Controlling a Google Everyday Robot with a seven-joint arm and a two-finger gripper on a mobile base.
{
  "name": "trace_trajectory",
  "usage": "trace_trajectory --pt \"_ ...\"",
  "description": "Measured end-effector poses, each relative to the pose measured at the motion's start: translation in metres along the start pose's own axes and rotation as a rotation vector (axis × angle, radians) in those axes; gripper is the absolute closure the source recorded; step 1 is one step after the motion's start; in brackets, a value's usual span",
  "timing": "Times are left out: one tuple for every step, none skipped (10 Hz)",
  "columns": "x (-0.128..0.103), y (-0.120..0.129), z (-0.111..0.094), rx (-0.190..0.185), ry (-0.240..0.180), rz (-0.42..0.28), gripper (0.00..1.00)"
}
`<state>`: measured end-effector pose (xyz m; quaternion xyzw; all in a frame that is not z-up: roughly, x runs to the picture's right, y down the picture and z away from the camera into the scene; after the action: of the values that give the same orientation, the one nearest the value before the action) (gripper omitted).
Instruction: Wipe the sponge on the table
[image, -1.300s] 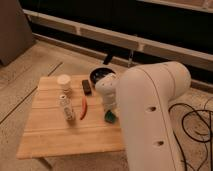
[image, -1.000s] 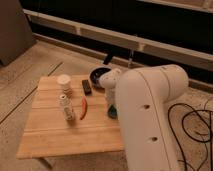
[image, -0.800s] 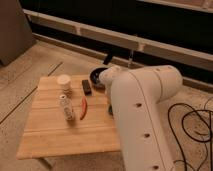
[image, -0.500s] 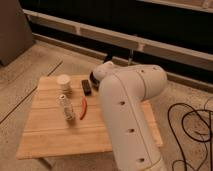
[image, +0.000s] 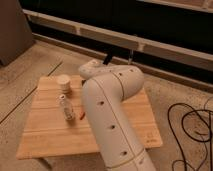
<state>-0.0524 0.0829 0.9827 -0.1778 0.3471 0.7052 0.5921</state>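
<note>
Wooden tabletop (image: 50, 135) is crowded: the hand, hidden behind the white arm (image: 112, 115) so I cannot tell its grip, could topple the nearby bottle (image: 66, 107) while wiping.

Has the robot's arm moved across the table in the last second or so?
Yes. The arm has swung across the table toward the clear bottle, which stayed put. The pincer is hidden behind the arm.
</note>
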Motion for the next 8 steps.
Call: trace_trajectory --pt "0.006 0.009 -0.001 -0.014 0.000 -0.007 0.89" --pt "0.013 0.013 -0.002 -0.020 -0.004 -0.010 0.89" --pt "0.022 0.014 -0.004 -0.027 -0.012 -0.012 0.89" --pt "0.030 0.013 -0.006 -0.036 -0.020 -0.012 0.89" --pt "0.037 0.010 -0.008 -0.037 -0.028 -0.009 0.89" --pt "0.043 0.006 -0.010 -0.037 -0.033 -0.002 0.89" --pt "0.049 -0.001 -0.010 -0.043 -0.033 0.017 0.89" --pt "0.052 -0.007 -0.010 -0.048 -0.030 0.032 0.89"
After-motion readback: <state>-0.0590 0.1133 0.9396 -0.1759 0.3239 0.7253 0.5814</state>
